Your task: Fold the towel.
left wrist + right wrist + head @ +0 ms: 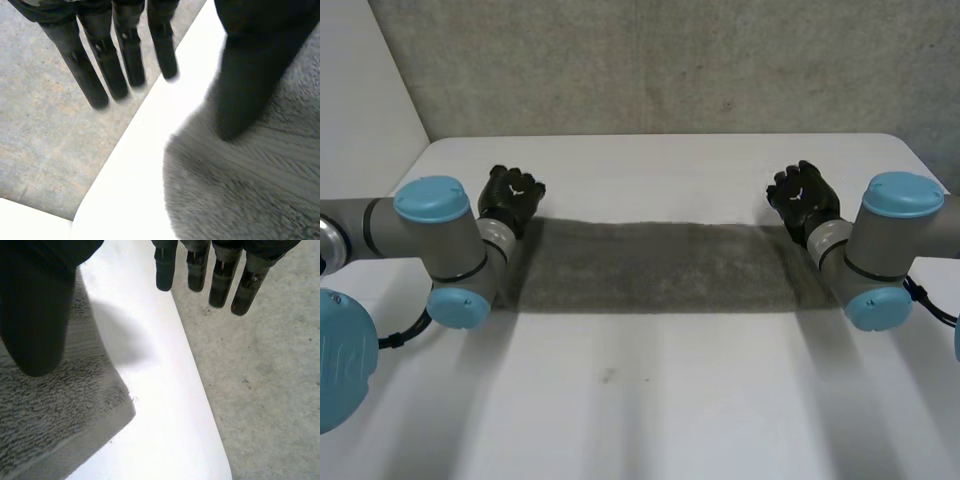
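A grey towel point(655, 267) lies as a long folded strip across the middle of the white table point(650, 400). My left hand point(512, 196) hovers open at the strip's far left corner; its fingers point(100, 70) are straight and its thumb point(250, 75) hangs over the towel's rounded end point(240, 185). At the far right corner my right hand point(802, 197) is open too, with fingers point(220, 275) straight and thumb point(35, 315) over the towel's corner point(75, 405). Neither hand holds cloth.
Beyond the table's far edge point(660, 137) lies a grey concrete floor point(45, 135), also visible beside the right hand point(265, 380). Bare white tabletop stretches in front of the towel.
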